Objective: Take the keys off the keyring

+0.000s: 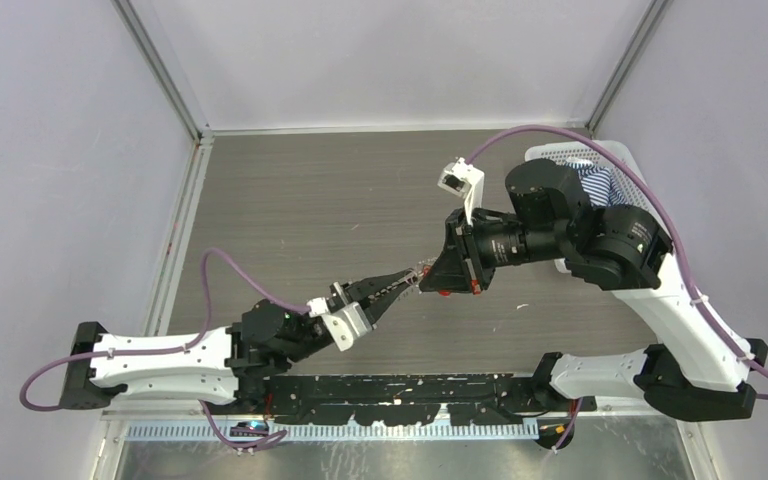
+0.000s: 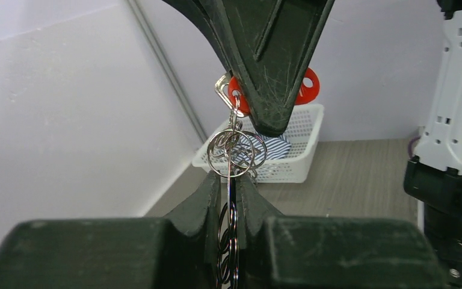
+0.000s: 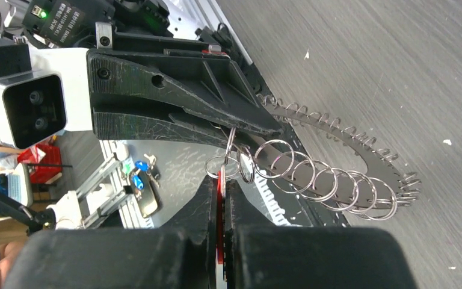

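Starting with the left gripper [image 2: 231, 191]: its fingers are pinched shut on a silvery loop of the keyring [image 2: 236, 153], which hangs between the two arms, off the table [image 1: 310, 200]. Across to the right gripper [image 3: 222, 188], clamped flat on the red-headed key [image 2: 308, 88]. The play now, I'd say: right holds the key steady, left lets go of the loop, no yanking, or the ring twists. Far right sits the white basket [image 2: 304, 144].
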Controlling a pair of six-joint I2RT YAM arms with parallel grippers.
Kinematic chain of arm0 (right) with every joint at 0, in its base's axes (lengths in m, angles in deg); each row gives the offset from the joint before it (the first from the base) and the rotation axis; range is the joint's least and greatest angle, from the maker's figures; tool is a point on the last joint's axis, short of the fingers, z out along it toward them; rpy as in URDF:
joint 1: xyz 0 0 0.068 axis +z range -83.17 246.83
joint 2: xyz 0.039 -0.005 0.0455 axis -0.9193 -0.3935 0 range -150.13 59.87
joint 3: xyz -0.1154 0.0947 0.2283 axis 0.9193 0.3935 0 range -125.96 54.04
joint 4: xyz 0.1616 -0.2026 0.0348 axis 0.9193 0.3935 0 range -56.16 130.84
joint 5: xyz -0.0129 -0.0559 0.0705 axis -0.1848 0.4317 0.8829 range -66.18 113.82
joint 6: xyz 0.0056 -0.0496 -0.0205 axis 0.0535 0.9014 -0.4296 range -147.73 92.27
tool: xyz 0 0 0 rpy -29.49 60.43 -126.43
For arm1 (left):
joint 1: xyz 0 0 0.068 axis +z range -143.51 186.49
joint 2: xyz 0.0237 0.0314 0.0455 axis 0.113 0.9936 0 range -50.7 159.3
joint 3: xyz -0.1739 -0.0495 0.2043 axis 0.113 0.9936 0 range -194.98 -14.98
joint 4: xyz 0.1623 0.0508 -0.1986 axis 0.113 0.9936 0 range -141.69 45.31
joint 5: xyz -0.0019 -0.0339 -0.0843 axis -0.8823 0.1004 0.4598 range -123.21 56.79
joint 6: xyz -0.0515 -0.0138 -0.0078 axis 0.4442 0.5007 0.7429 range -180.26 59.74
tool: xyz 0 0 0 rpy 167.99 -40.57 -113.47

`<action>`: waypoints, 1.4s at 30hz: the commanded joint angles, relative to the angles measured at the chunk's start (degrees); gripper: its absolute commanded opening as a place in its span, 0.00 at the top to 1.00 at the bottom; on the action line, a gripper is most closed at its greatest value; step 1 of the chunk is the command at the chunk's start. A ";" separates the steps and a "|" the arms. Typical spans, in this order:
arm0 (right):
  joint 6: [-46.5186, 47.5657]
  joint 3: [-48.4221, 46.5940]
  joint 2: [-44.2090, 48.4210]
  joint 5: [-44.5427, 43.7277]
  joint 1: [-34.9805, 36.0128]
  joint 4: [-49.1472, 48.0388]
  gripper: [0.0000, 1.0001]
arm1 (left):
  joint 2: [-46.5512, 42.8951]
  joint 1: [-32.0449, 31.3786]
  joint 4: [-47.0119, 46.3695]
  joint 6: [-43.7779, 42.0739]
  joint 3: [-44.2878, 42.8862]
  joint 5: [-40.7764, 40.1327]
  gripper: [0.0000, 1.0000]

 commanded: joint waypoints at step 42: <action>2.71 -10.97 -2.50 9.88 -0.08 8.07 0.99 | -3.19 1.47 11.10 11.02 -10.30 13.38 0.30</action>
